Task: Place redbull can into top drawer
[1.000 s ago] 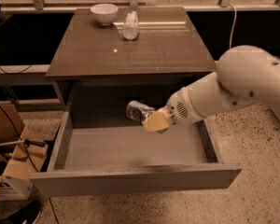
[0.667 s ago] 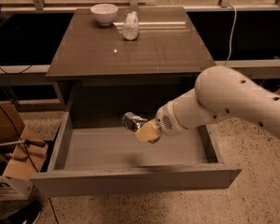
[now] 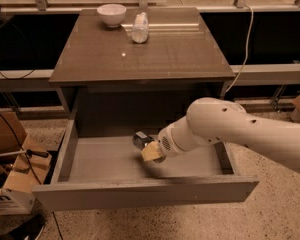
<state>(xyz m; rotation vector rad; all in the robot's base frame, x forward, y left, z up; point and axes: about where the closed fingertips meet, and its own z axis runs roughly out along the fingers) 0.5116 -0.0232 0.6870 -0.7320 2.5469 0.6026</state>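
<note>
The top drawer [image 3: 140, 194] is pulled wide open below the brown-grey cabinet top. My gripper [image 3: 149, 148] reaches in from the right on a white arm and is low inside the drawer, near its middle. It is opening around the redbull can [image 3: 140, 139], whose shiny round end points left and up. The can lies tilted in the fingers, just above the drawer floor [image 3: 105, 161].
A white bowl [image 3: 111, 14] and a clear whitish plastic bottle [image 3: 140, 27] stand at the back of the cabinet top [image 3: 140, 59]. Cardboard boxes [image 3: 12, 179] lie on the floor at the left. A white cable [image 3: 246, 44] hangs at the right.
My gripper has moved left and down with the can, deeper into the drawer, and the arm now stretches lower across the drawer's right side.
</note>
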